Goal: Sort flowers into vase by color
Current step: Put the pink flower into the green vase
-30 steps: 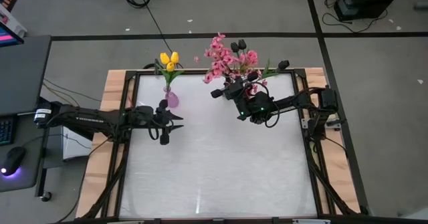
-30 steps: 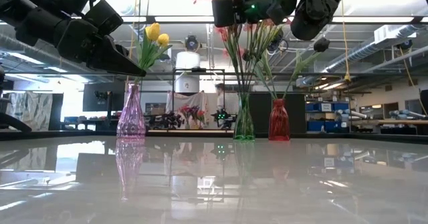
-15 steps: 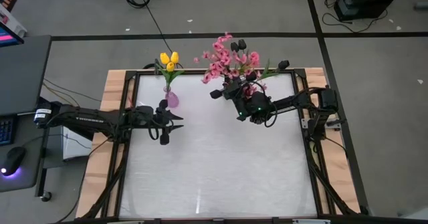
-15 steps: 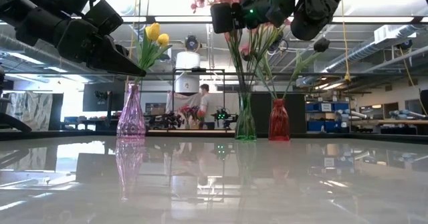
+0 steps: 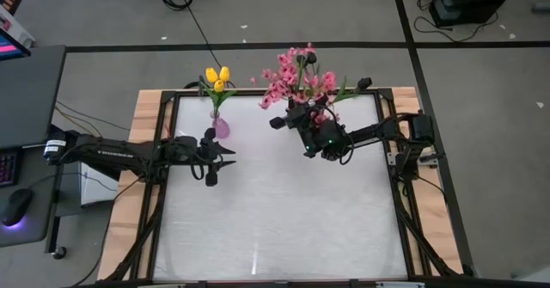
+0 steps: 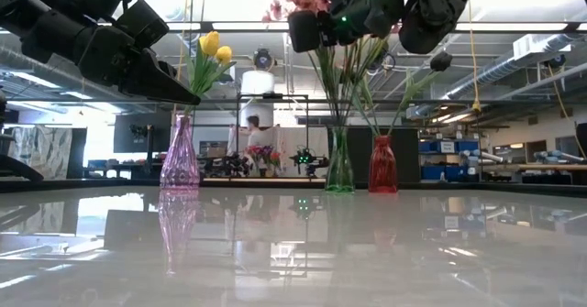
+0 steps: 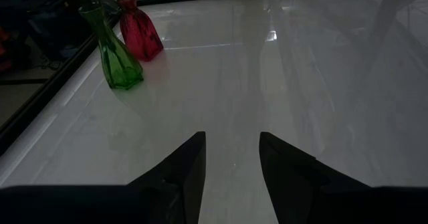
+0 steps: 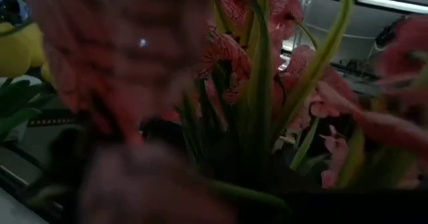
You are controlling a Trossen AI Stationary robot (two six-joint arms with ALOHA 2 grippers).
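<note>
Pink blossom sprays [image 5: 296, 80] stand with their stems [image 6: 335, 96] in a green vase [image 6: 339, 165] at the far edge. My right gripper [image 5: 298, 116] is high among those stems, shut on them [image 6: 332, 18]. Beside the green vase stands a red vase [image 6: 382, 165] that holds a dark tulip [image 6: 442, 60]. Yellow tulips [image 5: 216, 78] sit in a purple vase [image 6: 180, 156] at the far left. My left gripper [image 7: 231, 160] hovers open above the table near the purple vase [image 5: 221, 127], touching nothing. My right gripper holds the pink sprays by their green stems [image 8: 262, 110], high up just under the blossoms. The blossoms and the gripper body hide the fingers, so the kind of hold cannot be told. The stems run down from the gripper into the green vase, nearly upright.
The white tabletop [image 5: 275, 211] stretches bare from the vases to the near edge. A black frame rail [image 5: 391, 163] borders the table. The three vases stand close along the far edge. Beyond the table a person [image 6: 254, 124] shows in the room.
The pink blossoms have shifted slightly, with my right gripper still on their stems. In the low view the green vase has shifted slightly rightward. The left arm has kept still.
</note>
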